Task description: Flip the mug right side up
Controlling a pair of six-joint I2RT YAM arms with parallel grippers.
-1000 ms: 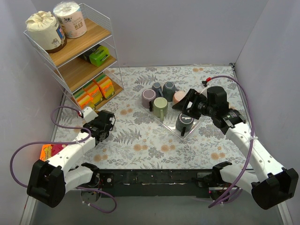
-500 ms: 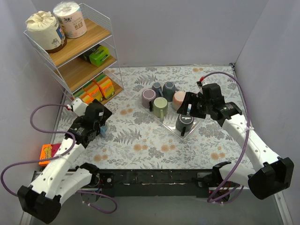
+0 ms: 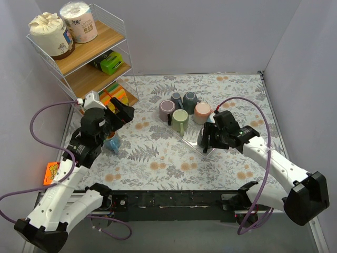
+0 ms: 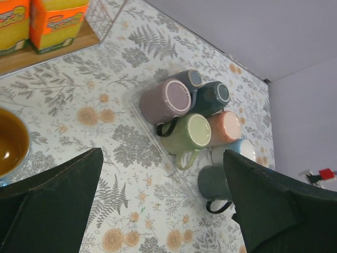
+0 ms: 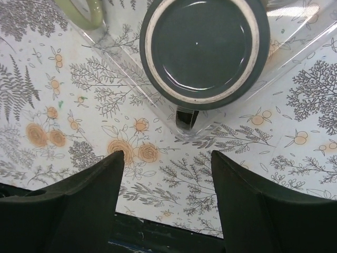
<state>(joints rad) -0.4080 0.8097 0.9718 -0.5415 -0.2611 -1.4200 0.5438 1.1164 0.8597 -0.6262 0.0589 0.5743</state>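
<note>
- Mug (image 5: 205,50), dark grey, sits bottom-up in the near corner of the clear tray (image 5: 287,31). Its unglazed foot ring faces the right wrist camera, upper centre of that frame.
- Its handle points to the bottom of that frame, at the tray's corner.
- Right gripper (image 5: 167,158) is above the mug with fingers spread wide and nothing between them. It isn't touching the mug.
- In the top view the right gripper sits right of centre and covers most of the mug.
- Left gripper (image 4: 163,155) is also spread wide and empty, up off the table (image 3: 158,158) at left of the top view, near the wire shelf (image 3: 79,58).
- Left wrist view shows the other mugs bunched on the tray, with the green mug (image 4: 189,133) and the pink mug (image 4: 225,128) side by side just above the dark grey one.
</note>
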